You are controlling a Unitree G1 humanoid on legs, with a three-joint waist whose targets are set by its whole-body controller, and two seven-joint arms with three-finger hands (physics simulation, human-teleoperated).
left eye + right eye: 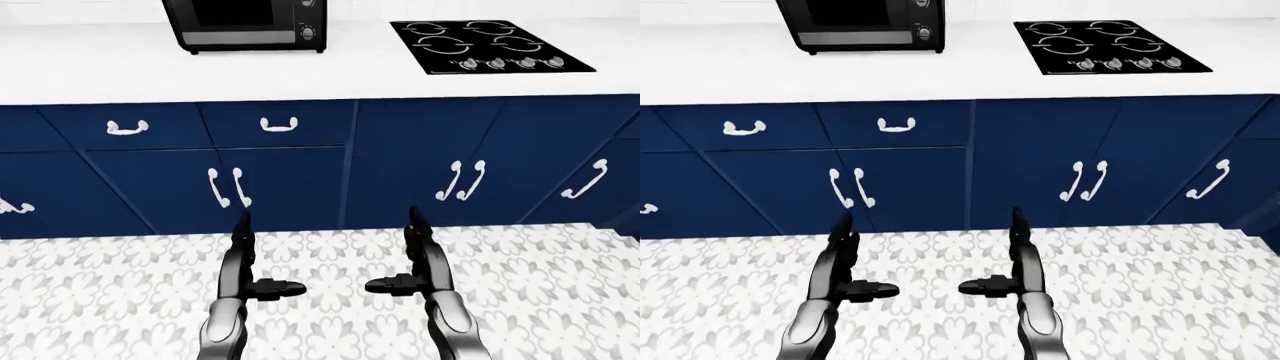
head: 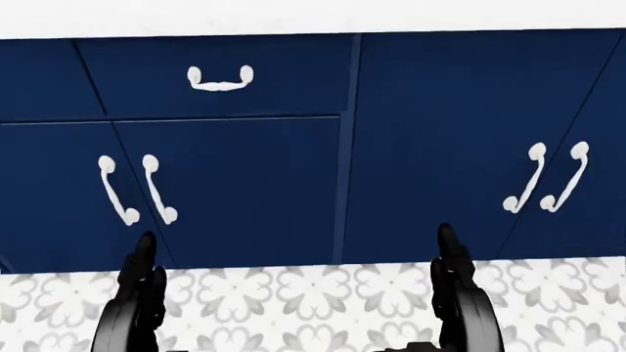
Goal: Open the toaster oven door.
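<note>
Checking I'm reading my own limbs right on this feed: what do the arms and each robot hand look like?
Both match. The left robot hand and right robot hand are glossy black, with slim segmented fingers and a stubby thumb jutting sideways. Each sits on a rounded, metallic grey forearm. No cables, markings or sleeves show. In the head view they appear as dark black shapes.

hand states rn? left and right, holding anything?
Left hand: open, fingers straight, holding nothing, low over the floor.
Right hand: open, holding nothing.
Toaster oven: untouched, up on the counter.
</note>
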